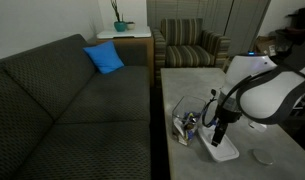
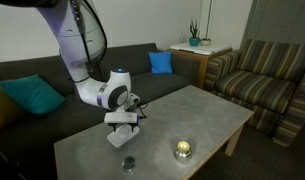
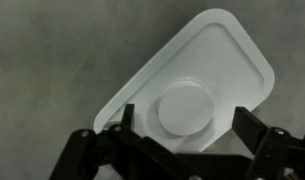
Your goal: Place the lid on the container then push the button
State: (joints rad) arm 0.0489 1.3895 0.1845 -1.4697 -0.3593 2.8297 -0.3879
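The white rectangular lid [image 3: 207, 70] lies flat on the grey table, with a raised round part in its middle. It also shows in both exterior views [image 1: 224, 151] [image 2: 122, 139]. My gripper [image 3: 187, 128] is open and hangs just above the lid, one finger on each side of its near end; it also shows in both exterior views [image 1: 221, 137] [image 2: 123, 126]. The clear container [image 1: 184, 124] with small colourful items stands on the table beside the lid, towards the sofa. A round glowing object [image 2: 182, 150] sits further along the table.
A flat grey round disc [image 1: 262, 156] lies on the table past the lid. A small round metallic object [image 2: 129, 162] sits near the table's front edge. A dark sofa [image 1: 72, 110] runs along one side, and a striped armchair [image 1: 187, 42] stands beyond the table's end.
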